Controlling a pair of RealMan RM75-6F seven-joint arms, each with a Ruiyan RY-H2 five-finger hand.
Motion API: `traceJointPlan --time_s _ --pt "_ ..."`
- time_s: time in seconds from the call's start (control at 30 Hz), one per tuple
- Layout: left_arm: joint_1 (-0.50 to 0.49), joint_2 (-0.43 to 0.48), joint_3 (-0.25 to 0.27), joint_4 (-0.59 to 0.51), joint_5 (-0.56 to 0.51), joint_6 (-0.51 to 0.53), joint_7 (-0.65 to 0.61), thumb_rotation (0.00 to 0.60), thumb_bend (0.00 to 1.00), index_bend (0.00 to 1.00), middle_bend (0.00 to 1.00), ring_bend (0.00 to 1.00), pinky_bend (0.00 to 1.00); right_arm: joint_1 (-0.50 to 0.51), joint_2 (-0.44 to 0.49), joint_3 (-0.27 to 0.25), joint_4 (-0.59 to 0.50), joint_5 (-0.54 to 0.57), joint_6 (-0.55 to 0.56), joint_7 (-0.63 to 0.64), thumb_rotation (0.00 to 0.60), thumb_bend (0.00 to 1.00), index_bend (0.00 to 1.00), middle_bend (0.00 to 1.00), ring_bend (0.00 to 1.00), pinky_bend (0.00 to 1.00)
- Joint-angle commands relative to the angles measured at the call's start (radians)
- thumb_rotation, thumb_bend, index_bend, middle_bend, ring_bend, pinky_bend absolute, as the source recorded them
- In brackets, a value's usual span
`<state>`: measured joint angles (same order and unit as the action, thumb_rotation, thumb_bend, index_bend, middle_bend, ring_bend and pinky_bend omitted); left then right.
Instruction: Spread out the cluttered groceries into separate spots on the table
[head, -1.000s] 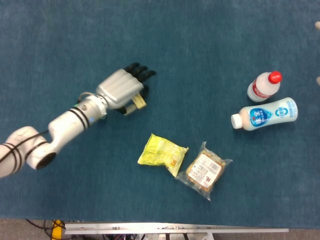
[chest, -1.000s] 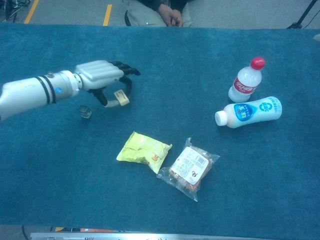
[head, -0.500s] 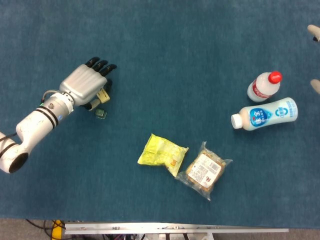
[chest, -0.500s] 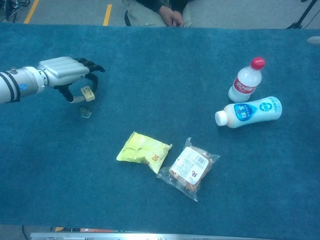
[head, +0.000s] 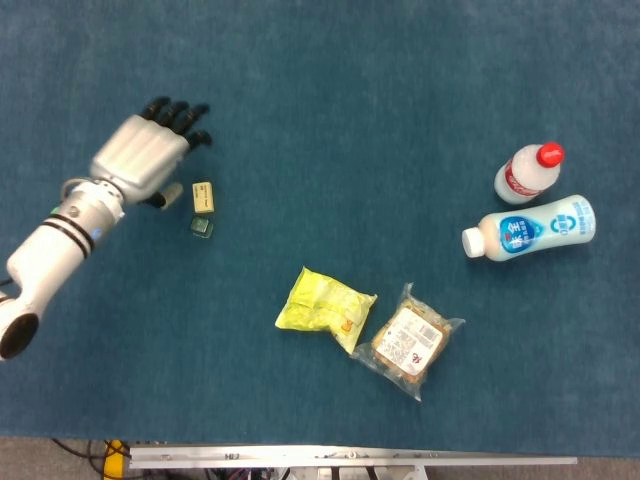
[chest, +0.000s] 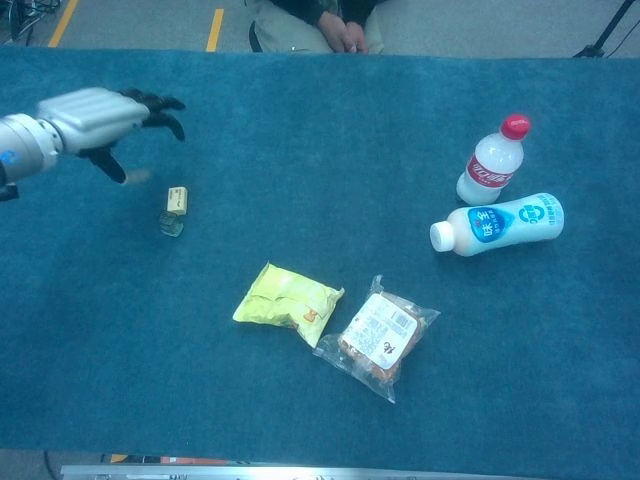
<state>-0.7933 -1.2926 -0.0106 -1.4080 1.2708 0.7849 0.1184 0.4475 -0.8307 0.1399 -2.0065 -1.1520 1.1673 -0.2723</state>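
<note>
My left hand (head: 145, 157) (chest: 100, 115) hovers at the table's left, fingers spread, holding nothing. Just right of it a small tan packet (head: 203, 195) (chest: 177, 198) lies on the blue cloth, apart from the hand. A tiny dark green piece (head: 202, 227) (chest: 171, 224) sits right below the packet. A yellow snack bag (head: 323, 305) (chest: 288, 300) and a clear bag of brown snacks (head: 410, 339) (chest: 378, 336) lie side by side near the front. A red-capped bottle (head: 528, 172) (chest: 491, 160) stands at the right beside a white bottle (head: 530, 229) (chest: 498, 224) lying down. My right hand is out of sight.
The blue tablecloth (head: 380, 110) covers the whole table. A seated person (chest: 335, 22) is at the far edge in the chest view. A metal rail (head: 350, 459) runs along the table's front edge.
My left hand carried the tan packet leftward, set it down by the dark green piece, let go and drew back to the upper left. The other groceries stayed put.
</note>
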Motion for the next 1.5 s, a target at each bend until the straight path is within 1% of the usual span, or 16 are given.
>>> traceJointPlan --time_s 0.03,0.17,0.27,0.5,0.63,0.8,0.93,1.13,1.5 --pt "0.059 0.06 -0.032 -0.072 -0.04 0.102 0.015 0.6 0.36 0.2 0.02 0.0 0.03 -0.013 -0.002 -0.005 0.014 -0.003 0.008 0.013 0.6 0.2 0.02 0.27 0.19 0.39" --pt "0.124 0.122 -0.058 -0.157 -0.085 0.217 0.042 0.6 0.36 0.2 0.03 0.0 0.03 -0.033 -0.005 -0.011 0.035 -0.009 0.02 0.035 0.6 0.2 0.02 0.27 0.19 0.39" --pt "0.165 0.155 -0.071 -0.211 -0.115 0.282 0.052 0.6 0.36 0.2 0.04 0.0 0.03 -0.044 -0.012 -0.014 0.047 -0.012 0.03 0.037 0.6 0.2 0.03 0.27 0.19 0.39" --pt "0.279 0.236 -0.07 -0.337 -0.132 0.431 0.059 0.6 0.36 0.21 0.05 0.0 0.03 -0.075 -0.032 -0.025 0.073 -0.02 0.057 0.039 0.6 0.2 0.05 0.28 0.19 0.39" --pt "0.357 0.277 -0.056 -0.401 -0.106 0.518 0.025 0.6 0.36 0.21 0.06 0.0 0.03 -0.106 -0.042 -0.036 0.077 -0.043 0.096 0.04 0.6 0.2 0.06 0.28 0.19 0.39" --pt "0.452 0.322 -0.023 -0.46 -0.039 0.622 -0.002 0.6 0.36 0.21 0.06 0.0 0.03 -0.144 -0.053 -0.049 0.08 -0.064 0.139 0.041 0.6 0.2 0.06 0.28 0.19 0.39" --pt "0.512 0.349 0.002 -0.493 -0.006 0.675 0.0 0.6 0.36 0.22 0.07 0.0 0.03 -0.171 -0.06 -0.059 0.083 -0.079 0.164 0.05 0.6 0.2 0.07 0.28 0.19 0.39" --pt "0.59 0.365 0.02 -0.522 0.038 0.755 -0.003 0.6 0.36 0.23 0.07 0.0 0.03 -0.208 -0.068 -0.073 0.087 -0.102 0.193 0.058 0.6 0.2 0.07 0.28 0.19 0.39" --pt "0.652 0.353 0.037 -0.506 0.097 0.768 -0.034 0.6 0.36 0.23 0.07 0.0 0.03 -0.229 -0.082 -0.068 0.101 -0.093 0.188 0.074 0.6 0.2 0.07 0.28 0.19 0.39"
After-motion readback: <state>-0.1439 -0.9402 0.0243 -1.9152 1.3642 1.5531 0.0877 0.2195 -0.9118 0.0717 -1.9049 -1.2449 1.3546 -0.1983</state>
